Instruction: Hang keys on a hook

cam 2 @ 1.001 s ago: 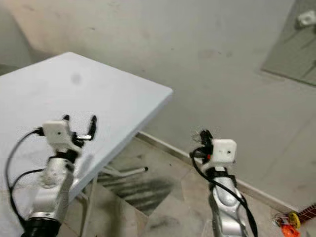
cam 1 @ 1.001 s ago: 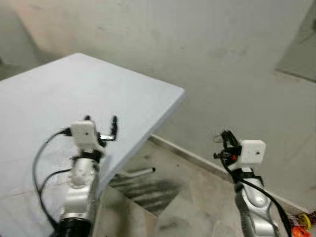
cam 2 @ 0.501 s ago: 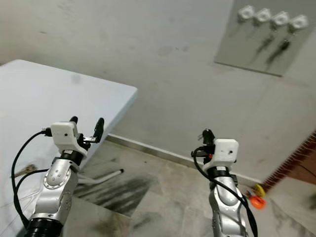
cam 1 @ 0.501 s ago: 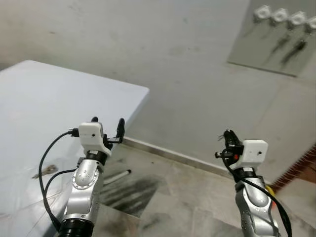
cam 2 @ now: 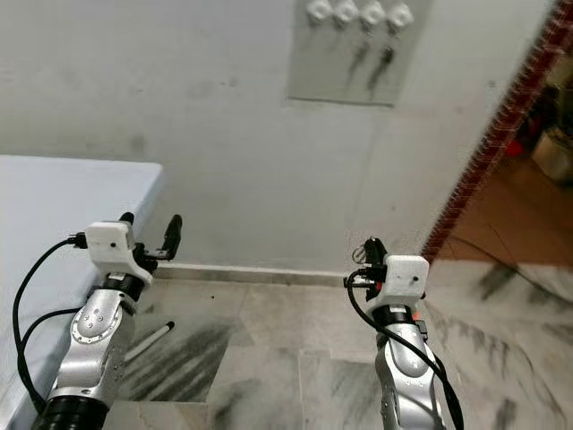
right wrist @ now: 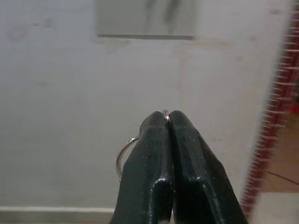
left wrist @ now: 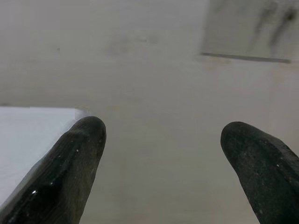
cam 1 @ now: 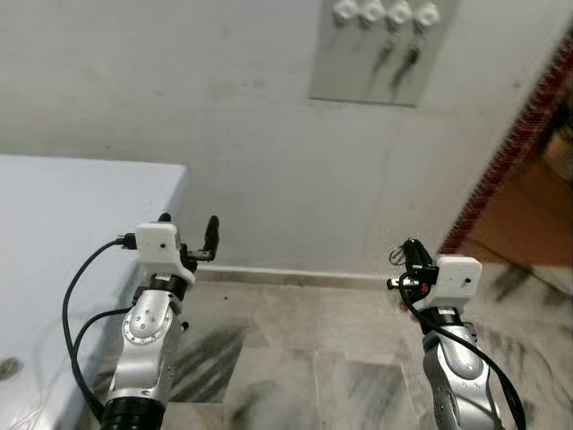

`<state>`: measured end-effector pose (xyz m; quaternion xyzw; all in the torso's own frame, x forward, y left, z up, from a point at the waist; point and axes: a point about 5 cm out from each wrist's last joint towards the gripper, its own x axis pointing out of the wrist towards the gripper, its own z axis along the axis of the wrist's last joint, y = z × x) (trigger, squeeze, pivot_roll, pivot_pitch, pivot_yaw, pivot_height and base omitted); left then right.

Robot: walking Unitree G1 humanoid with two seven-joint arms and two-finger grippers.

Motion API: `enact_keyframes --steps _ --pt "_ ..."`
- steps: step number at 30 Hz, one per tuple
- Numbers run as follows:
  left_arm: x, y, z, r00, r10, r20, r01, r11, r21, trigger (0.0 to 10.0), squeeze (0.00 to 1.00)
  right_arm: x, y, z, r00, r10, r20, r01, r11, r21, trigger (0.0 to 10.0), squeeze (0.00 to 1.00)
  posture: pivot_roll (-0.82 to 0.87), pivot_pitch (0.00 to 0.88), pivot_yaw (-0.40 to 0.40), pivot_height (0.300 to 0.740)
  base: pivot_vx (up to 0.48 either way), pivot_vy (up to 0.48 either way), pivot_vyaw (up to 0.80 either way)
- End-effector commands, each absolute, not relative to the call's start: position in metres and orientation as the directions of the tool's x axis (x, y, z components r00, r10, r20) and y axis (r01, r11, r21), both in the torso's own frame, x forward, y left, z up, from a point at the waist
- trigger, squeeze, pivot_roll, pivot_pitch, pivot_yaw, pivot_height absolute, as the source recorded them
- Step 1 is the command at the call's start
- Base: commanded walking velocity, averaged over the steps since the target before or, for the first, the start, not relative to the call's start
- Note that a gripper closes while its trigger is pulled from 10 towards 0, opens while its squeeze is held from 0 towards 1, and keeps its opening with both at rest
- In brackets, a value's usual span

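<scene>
Keys on a thin silver ring [right wrist: 124, 155] stay pinched in the right gripper [right wrist: 167, 122]; white wall hooks [cam 1: 385, 12] have swung into upper centre, left gripper [left wrist: 161, 140] open.

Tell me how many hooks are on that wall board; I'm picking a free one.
4, in a row along the board's top: hooks at and. Dark items hang under the right two.

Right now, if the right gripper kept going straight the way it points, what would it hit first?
Probably the bare wall. The right gripper, shut on the key ring, aims below the hook board; depth is unclear.
</scene>
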<state>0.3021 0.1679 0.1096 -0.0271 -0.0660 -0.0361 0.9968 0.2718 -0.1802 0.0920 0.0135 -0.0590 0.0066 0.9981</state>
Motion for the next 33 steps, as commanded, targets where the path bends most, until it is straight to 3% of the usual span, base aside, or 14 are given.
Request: enact_keyframes --steps 1,26,33 --pt "0.3020 0.1615 0.1099 0.988 -0.089 0.129 0.095 0.994 -0.044 10.0 0.00 0.2728 -0.1844 0.0966 0.991 -0.010 0.135 0.007 1.000 0.023 10.0 0.00 0.00 0.000 -0.006 0.740 0.000 0.000 -0.74" --pt "0.3052 0.1631 0.1059 0.995 -0.078 0.069 0.084 0.993 -0.079 10.0 0.00 0.2726 -0.1853 0.0928 0.994 -0.041 0.100 0.040 0.999 0.015 10.0 0.00 0.00 0.000 0.005 0.740 0.000 0.000 -0.03" --pt "0.3043 0.1611 0.1058 0.992 -0.114 0.059 0.118 0.991 -0.065 10.0 0.00 0.2703 -0.1853 0.0922 0.994 -0.045 0.101 0.044 0.999 0.011 10.0 0.00 -0.01 0.000 0.008 0.740 0.329 0.000 0.00"
